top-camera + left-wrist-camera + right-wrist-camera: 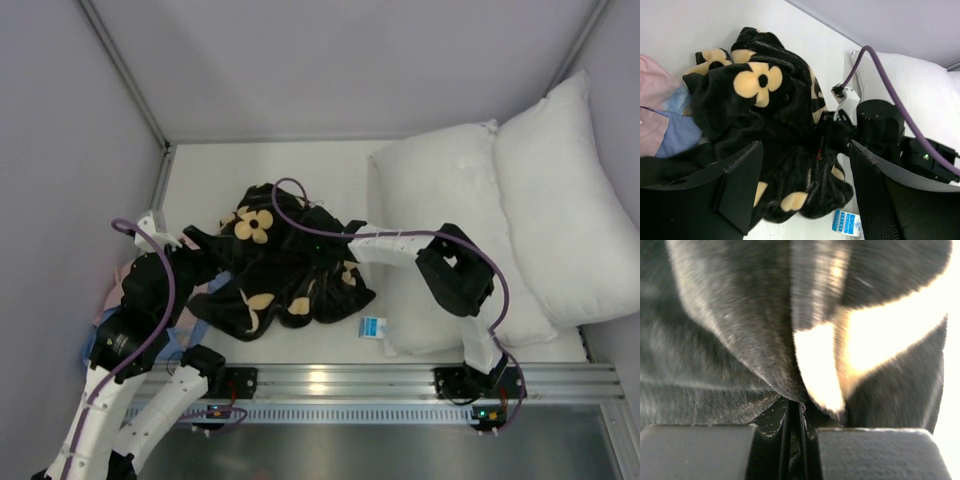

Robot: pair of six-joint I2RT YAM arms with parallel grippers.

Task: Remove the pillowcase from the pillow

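Left of the middle of the tabletop (300, 165) sits the pillowcase (285, 265), a crumpled black plush heap with one tan flower facing up near its far-left corner. It lies just left of the pillow (450, 220), its right edge up against the pillow's side. The pillow itself lies flat and bare white, with the small blue-and-white label tag (373, 328) poking out at its near-left corner, close to the heap's near edge.

Over to the right arm (400, 243) — it stretches from its base across the pillow and down into the top of the heap. Its wrist view tells the story: the right fingers (695, 452) are pressed almost together with a fold of black plush pinched in the thin slot between them, and a tan patch of the print sits just above.

On the other side, the left fingers (735, 185) stand wide apart and hold nothing. They sit at the heap's left side, facing across it, with the flower print framed above them and the right arm's dark wrist beyond the fabric.

A pink cloth (115, 290) and a light-blue cloth (195, 335) are bunched at the left edge, partly under the left arm and touching the pillowcase's near-left side. A second white pillow (570, 190) leans against the right wall, overlapping the first along its right side.
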